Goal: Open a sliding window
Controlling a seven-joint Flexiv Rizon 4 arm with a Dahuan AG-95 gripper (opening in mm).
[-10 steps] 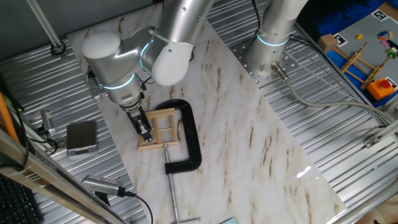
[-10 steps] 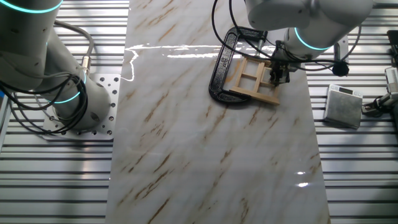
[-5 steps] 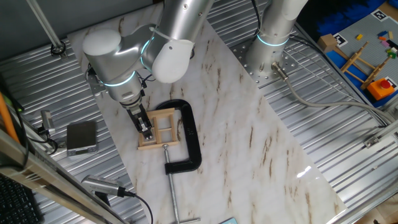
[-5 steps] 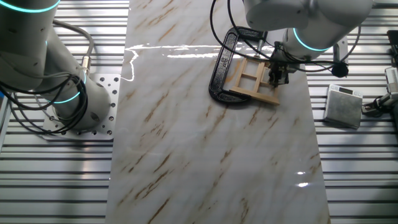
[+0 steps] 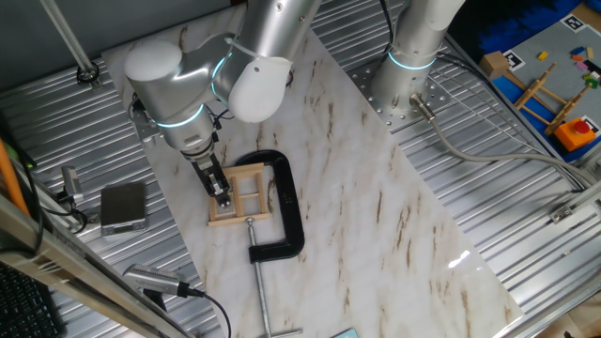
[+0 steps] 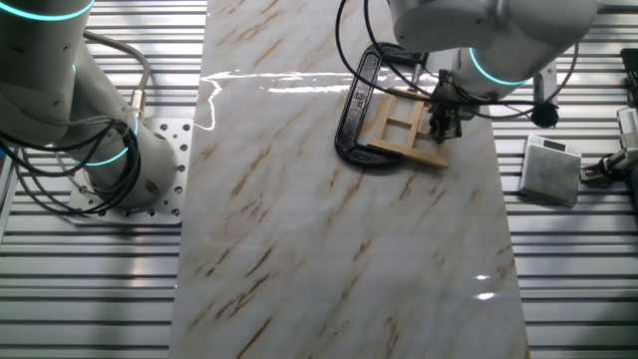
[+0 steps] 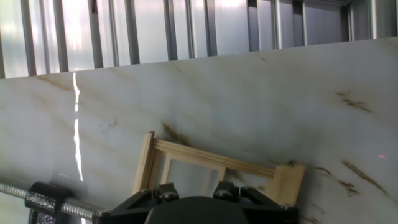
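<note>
The sliding window [image 5: 242,192] is a small light-wood frame with crossbars, lying flat on the marble board [image 5: 376,216] and held inside a black C-clamp [image 5: 286,202]. My gripper [image 5: 222,195] points down with its narrow black tip on the window's left side; the fingers are partly open, holding nothing. In the other fixed view the gripper [image 6: 440,125] stands over the right part of the window [image 6: 407,128], with the clamp [image 6: 351,110] to its left. The hand view shows the window [image 7: 211,165] just above the gripper's black body; the fingertips are hidden there.
The clamp's long screw [image 5: 255,272] sticks out toward the board's near edge and shows in the hand view [image 7: 43,199]. A grey box [image 5: 123,205] lies on the ribbed metal table beside the board. A second arm's base [image 5: 408,75] stands at the back.
My gripper has shifted a very small way along the window's side. The window frame and the clamp look unmoved.
</note>
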